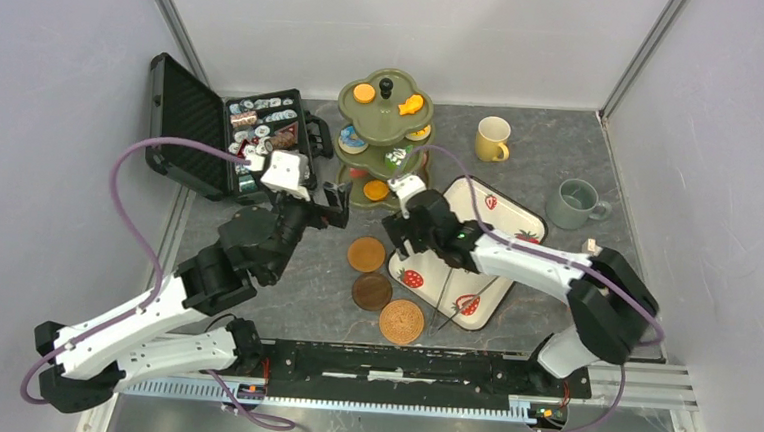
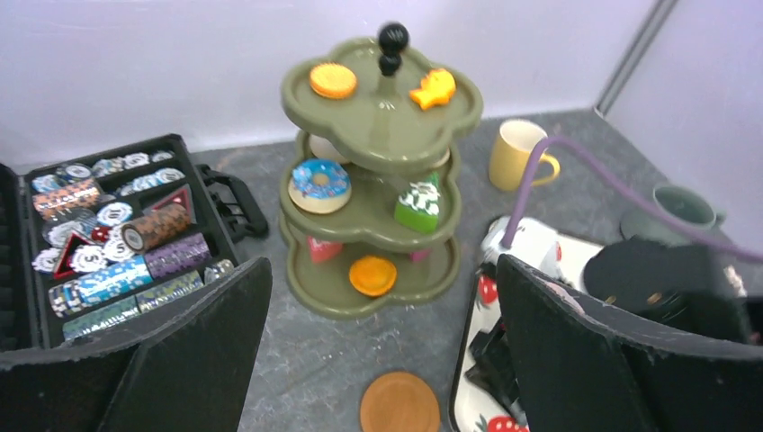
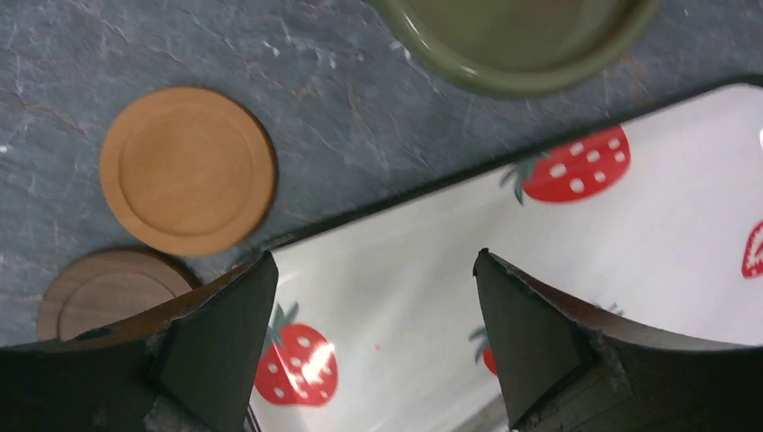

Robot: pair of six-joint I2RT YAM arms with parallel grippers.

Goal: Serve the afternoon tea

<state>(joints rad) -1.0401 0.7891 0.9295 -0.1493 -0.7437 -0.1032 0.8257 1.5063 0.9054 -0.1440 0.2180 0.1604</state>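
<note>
The olive-green three-tier stand (image 1: 383, 136) (image 2: 378, 117) stands at the back middle and holds toy cakes, among them a blue donut (image 2: 320, 184), a green cake (image 2: 418, 202) and an orange cake (image 2: 372, 274). A yellow mug (image 1: 491, 140) (image 2: 515, 153) and a grey-green mug (image 1: 574, 203) (image 2: 684, 207) sit to its right. Three brown coasters (image 1: 366, 254) (image 1: 371, 292) (image 1: 402, 321) lie in a line in front of the stand. My left gripper (image 1: 337, 205) (image 2: 382, 265) hangs open just left of the stand's base, holding nothing. My right gripper (image 1: 402, 232) (image 3: 376, 261) is open and empty over the left end of the strawberry tray (image 1: 503, 211) (image 3: 432, 243).
The open black case of poker chips (image 1: 232, 142) (image 2: 108, 243) lies at the back left, next to my left arm. Thin tongs (image 1: 453, 296) rest on the tray's near end. Grey walls close in the table on three sides.
</note>
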